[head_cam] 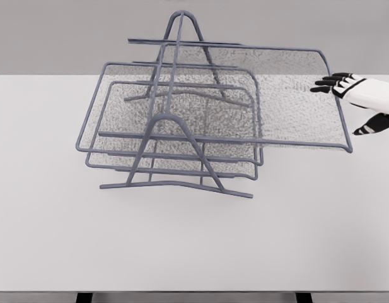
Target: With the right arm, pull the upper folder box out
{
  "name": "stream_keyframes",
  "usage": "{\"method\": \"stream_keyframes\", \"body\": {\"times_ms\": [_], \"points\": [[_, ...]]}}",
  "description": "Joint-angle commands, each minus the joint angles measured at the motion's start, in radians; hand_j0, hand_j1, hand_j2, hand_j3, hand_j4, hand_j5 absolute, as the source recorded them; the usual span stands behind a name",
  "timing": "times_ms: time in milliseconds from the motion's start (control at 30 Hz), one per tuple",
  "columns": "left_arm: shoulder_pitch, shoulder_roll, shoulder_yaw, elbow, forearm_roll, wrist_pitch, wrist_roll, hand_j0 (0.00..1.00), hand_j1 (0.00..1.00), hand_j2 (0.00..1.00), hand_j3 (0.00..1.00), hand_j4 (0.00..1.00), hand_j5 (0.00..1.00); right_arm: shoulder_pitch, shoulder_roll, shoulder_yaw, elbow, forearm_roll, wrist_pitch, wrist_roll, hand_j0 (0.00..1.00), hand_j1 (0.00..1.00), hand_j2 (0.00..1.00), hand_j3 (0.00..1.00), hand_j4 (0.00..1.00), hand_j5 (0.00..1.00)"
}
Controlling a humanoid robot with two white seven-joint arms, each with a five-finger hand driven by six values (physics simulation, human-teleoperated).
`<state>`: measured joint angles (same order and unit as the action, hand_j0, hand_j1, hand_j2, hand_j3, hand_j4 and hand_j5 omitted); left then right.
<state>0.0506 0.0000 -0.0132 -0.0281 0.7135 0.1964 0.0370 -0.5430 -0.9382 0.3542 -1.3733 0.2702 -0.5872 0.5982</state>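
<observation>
A grey wire-mesh folder rack (175, 183) stands on the white table (181, 246). Its upper tray (289, 95) is slid out to the right, its right rim reaching past the frame toward the table's right edge. The middle tray (181, 107) and lower tray (169, 151) sit within the frame. My right hand (352, 104) comes in from the right edge, at the upper tray's right rim. Its black-tipped fingers (326, 82) are spread, thumb (371, 125) apart, hooked over the rim.
The rack's A-shaped end frames (181, 38) rise at front and back. The table's front edge runs along the bottom of the head view. A grey wall lies behind.
</observation>
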Motion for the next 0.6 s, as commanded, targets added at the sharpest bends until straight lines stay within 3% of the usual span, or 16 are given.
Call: {"method": "stream_keyframes", "body": {"times_ms": [0,67,300,333,433,467,500,567], "points": [[0.000,0.000,-0.001,0.000,0.000,0.000,0.000,1.00,1.00,1.00,1.00,1.00,1.00,0.000,-0.050,-0.020,0.028,0.126,-0.024,0.013,1.00,1.00,1.00,1.00,1.00,1.00],[0.000,0.000,-0.001,0.000,0.000,0.000,0.000,1.00,1.00,1.00,1.00,1.00,1.00,0.029,-0.053,-0.067,0.049,0.126,-0.024,0.013,1.00,1.00,1.00,1.00,1.00,1.00],[-0.002,0.000,-0.001,0.000,0.000,0.000,0.000,1.00,1.00,1.00,1.00,1.00,1.00,0.035,-0.090,-0.129,0.046,0.124,-0.024,0.013,1.00,1.00,1.00,1.00,1.00,1.00],[-0.002,0.000,-0.001,0.000,0.000,0.000,0.000,1.00,1.00,1.00,1.00,1.00,1.00,0.035,-0.091,-0.149,0.045,0.060,-0.024,0.013,1.00,1.00,1.00,1.00,1.00,1.00],[0.000,0.000,-0.001,0.000,0.000,0.000,0.000,1.00,1.00,1.00,1.00,1.00,1.00,0.006,-0.175,-0.147,-0.076,-0.086,-0.024,0.013,1.00,1.00,1.00,1.00,1.00,1.00],[-0.002,0.000,-0.001,0.000,0.000,0.000,0.000,1.00,1.00,1.00,1.00,1.00,1.00,-0.003,-0.263,-0.135,-0.187,-0.157,-0.024,0.013,1.00,1.00,1.00,1.00,1.00,1.00],[0.000,0.000,-0.001,0.000,0.000,0.000,0.000,1.00,1.00,1.00,1.00,1.00,1.00,-0.012,-0.281,-0.126,-0.282,-0.200,-0.024,0.013,1.00,1.00,1.00,1.00,1.00,1.00],[0.000,0.000,-0.001,0.000,0.000,0.000,0.000,1.00,1.00,1.00,1.00,1.00,1.00,-0.021,-0.274,-0.080,-0.306,-0.215,-0.024,0.013,1.00,1.00,1.00,1.00,1.00,1.00]]}}
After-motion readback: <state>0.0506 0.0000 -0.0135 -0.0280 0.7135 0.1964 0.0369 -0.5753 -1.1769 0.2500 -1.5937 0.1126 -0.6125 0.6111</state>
